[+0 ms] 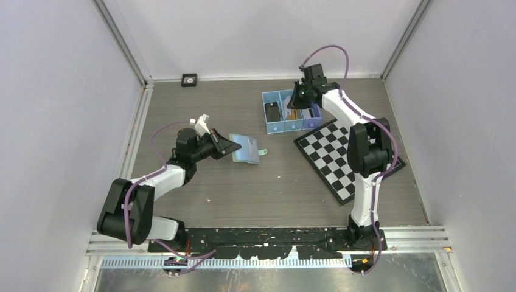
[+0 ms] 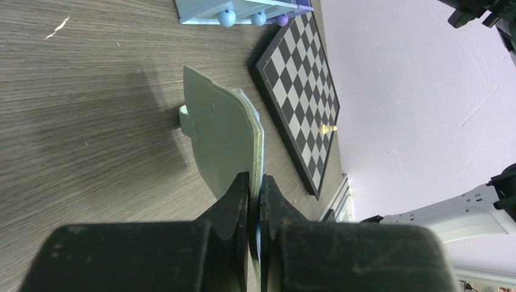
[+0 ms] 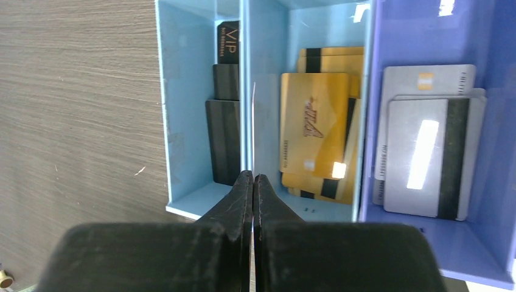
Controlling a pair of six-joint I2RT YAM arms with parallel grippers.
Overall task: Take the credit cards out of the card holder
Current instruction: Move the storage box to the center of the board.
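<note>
Left claw (image 2: 255, 182) pinched shut on edge of green wallet (image 2: 222, 134), mid-table. Right claw (image 3: 253, 179) clamps thin card (image 3: 253, 121), edge-on, over blue tray (image 3: 201, 207). Black cards (image 3: 225, 131), gold cards (image 3: 313, 125), grey cards (image 3: 426, 152) lie in separate compartments.

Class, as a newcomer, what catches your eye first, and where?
The blue tray at the far side holds black cards, gold cards and grey cards, one colour per compartment. The right gripper hangs over it, pinching a thin card edge-on, while the left gripper clamps the green card holder centre-left.
</note>
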